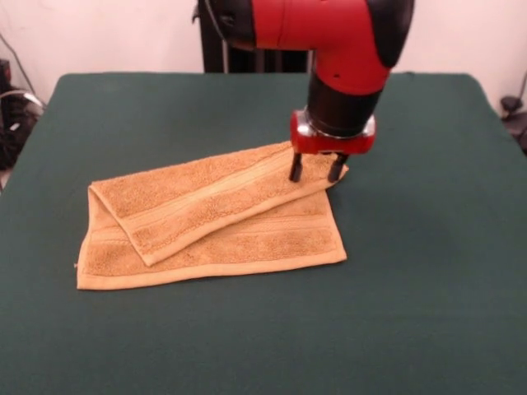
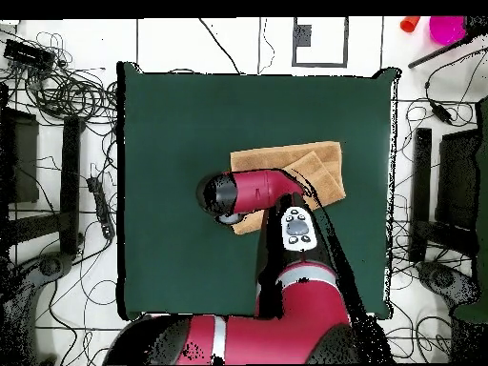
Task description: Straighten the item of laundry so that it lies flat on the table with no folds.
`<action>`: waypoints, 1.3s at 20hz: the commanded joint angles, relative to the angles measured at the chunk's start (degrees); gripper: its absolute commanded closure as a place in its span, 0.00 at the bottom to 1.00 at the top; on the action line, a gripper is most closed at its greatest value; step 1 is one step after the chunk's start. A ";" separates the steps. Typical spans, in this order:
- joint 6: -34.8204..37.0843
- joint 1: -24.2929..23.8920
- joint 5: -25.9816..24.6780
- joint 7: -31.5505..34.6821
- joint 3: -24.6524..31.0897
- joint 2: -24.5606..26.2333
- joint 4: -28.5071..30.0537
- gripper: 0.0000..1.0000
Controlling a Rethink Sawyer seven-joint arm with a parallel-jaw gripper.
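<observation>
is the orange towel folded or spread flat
Folded: the orange-tan terry towel has a long flap doubled diagonally over its lower layer, with the end effector at the flap's corner.

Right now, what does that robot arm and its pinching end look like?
The rounded glossy red arm with black joints ends in a black cylinder, a silver ring, and a small red gripper with two thin black fingers. From overhead, a grey button panel shows.

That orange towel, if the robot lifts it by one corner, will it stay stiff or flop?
Probably flop: the towel already lies folded over itself in soft layers on the table. Its looped pile looks grippy, so it should drag rather than slide. The gripper stands open over a corner.
</observation>
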 commanded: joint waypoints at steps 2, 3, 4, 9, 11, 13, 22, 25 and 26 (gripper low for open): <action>4.38 3.92 3.62 7.54 3.52 -3.86 7.24 0.00; 5.33 3.75 3.87 6.92 3.65 -4.77 7.67 0.00; 6.86 3.64 4.28 6.30 3.68 -5.91 8.17 0.00; 11.57 2.40 6.70 4.09 4.59 -10.83 10.32 0.00; 13.47 2.11 7.38 3.54 4.90 -11.20 9.64 0.00; 13.64 2.04 7.46 3.37 4.98 -10.40 8.77 0.00; -2.72 3.93 5.17 9.70 3.70 -3.64 10.63 0.00; -3.00 5.12 5.24 10.71 2.89 -2.42 9.64 0.00; -3.24 5.12 5.47 10.72 2.89 -1.99 9.50 0.00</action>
